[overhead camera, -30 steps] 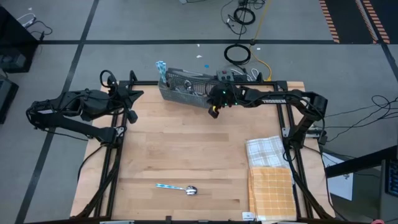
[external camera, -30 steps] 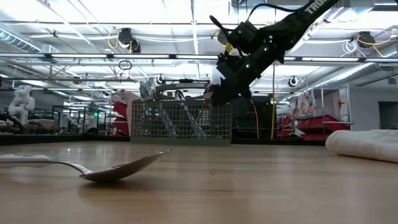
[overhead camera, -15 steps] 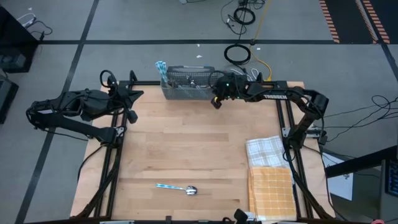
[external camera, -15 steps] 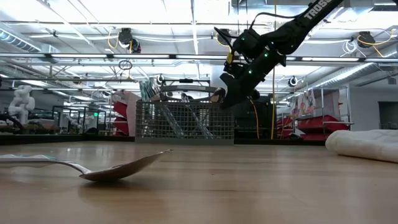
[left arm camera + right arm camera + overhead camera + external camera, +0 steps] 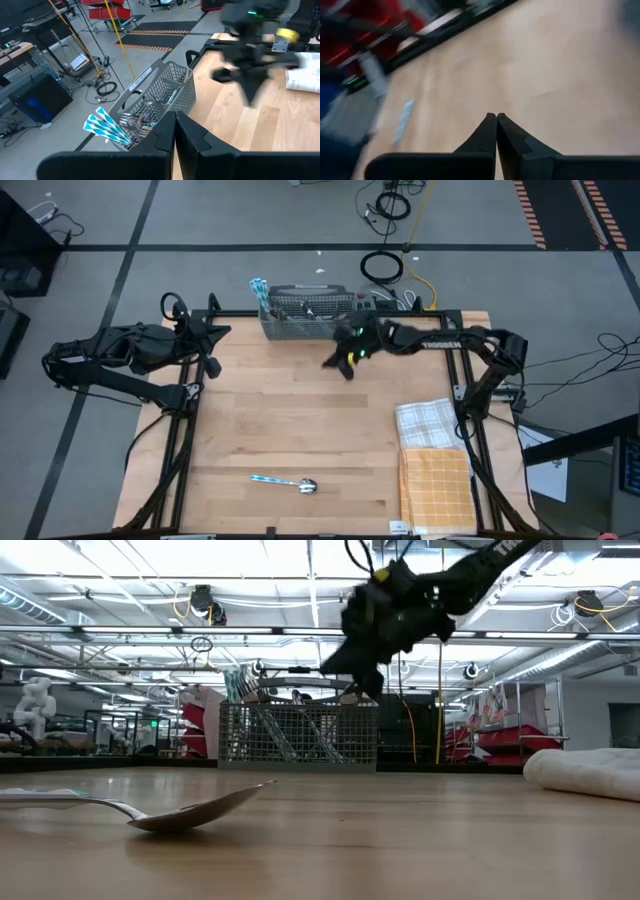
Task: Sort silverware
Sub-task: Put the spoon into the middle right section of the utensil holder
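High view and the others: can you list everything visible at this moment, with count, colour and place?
spoon: one, silver with light blue handle, lying on the table's near part.
mesh basket: one, grey, at the table's far edge, holding silverware with some light blue handles.
cloths: two, a white checked one and an orange one, near right corner.
table: one, light wood.
left pincer: shut, empty, parked at the far left edge.
right pincer: shut, empty, raised just in front of the basket.

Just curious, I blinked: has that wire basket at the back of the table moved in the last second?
Yes. The basket swung from tilted to square against the table's far edge.
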You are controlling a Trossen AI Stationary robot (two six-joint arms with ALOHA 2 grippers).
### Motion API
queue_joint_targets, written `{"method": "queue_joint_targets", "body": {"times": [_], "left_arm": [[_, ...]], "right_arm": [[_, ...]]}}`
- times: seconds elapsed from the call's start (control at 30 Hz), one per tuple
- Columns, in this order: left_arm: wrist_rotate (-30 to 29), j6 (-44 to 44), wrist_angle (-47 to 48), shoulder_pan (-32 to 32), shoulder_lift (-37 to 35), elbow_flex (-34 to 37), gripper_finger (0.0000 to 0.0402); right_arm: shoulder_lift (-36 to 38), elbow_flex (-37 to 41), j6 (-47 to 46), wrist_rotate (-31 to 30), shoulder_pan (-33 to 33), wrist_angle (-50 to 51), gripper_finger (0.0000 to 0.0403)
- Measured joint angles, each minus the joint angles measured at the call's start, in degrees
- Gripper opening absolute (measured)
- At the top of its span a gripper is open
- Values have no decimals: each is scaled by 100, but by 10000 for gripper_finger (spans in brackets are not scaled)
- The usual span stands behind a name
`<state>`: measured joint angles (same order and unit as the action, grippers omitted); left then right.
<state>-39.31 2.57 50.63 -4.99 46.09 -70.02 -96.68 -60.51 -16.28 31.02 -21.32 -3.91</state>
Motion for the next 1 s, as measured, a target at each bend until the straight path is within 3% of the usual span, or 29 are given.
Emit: {"method": "queue_joint_targets", "body": {"times": [0.13,0.27,0.57,0.73,1.0], "left_arm": [[2,0,0,0,0,0,17],[120,7,4,0,0,0,17],[661,5,9,0,0,0,17],[1044,7,181,0,2,2,17],[1279,12,482,0,-15,2,17]], "right_arm": [[-7,0,-39,-15,970,43,0],[-7,2,-353,-796,1837,62,12],[-112,-229,-992,-2327,2982,97,100],[-1003,-1557,-791,-2629,3382,752,113],[-2881,-4378,-443,-2664,3720,3637,114]]}}
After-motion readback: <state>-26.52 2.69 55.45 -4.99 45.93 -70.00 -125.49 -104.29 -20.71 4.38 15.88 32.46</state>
